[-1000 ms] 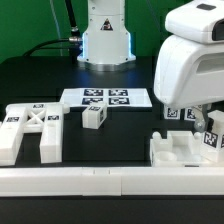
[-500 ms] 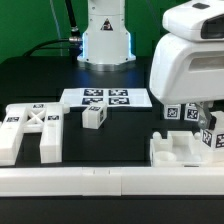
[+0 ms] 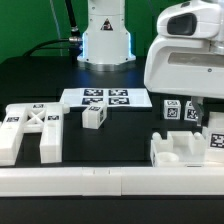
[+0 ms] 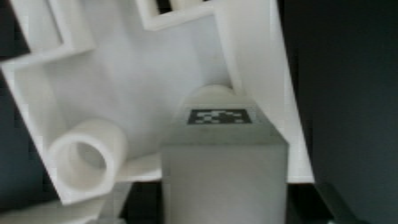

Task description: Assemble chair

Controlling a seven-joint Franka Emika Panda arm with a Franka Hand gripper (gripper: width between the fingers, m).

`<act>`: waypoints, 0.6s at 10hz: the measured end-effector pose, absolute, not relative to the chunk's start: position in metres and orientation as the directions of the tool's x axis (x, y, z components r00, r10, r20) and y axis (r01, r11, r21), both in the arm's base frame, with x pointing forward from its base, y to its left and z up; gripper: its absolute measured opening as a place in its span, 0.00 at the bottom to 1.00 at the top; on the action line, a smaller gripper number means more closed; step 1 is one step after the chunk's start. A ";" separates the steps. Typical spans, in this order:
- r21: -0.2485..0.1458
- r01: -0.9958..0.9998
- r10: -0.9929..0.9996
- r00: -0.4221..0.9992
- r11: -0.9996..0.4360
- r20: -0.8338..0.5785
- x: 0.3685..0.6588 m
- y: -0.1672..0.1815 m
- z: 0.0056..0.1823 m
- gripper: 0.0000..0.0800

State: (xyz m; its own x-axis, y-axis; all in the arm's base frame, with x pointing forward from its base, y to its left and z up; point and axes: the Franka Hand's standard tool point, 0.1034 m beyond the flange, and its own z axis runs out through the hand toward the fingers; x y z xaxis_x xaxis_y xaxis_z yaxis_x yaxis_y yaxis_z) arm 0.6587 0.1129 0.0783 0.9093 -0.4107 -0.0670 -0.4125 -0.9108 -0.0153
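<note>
Though narrow, jaws tight on leg block (image 4: 222, 180), its black-and-white tag (image 4: 222, 115) wordless.

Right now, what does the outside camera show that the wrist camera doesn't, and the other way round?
Only the exterior view: the X-braced panel, a small tagged block, the marker board and the long front rail. Only the wrist view: a close-up of the round ring on the white part. Both: the slotted white chair part under the arm and, it seems, a tagged leg block near it.
</note>
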 end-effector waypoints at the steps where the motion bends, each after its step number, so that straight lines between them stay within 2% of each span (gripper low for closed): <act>1: -0.023 -0.501 -0.498 0.864 -0.865 -0.076 0.659 0.112 0.078 0.36; 6: 0.002 -0.768 -0.764 0.637 -0.640 -0.106 0.657 0.109 0.077 0.36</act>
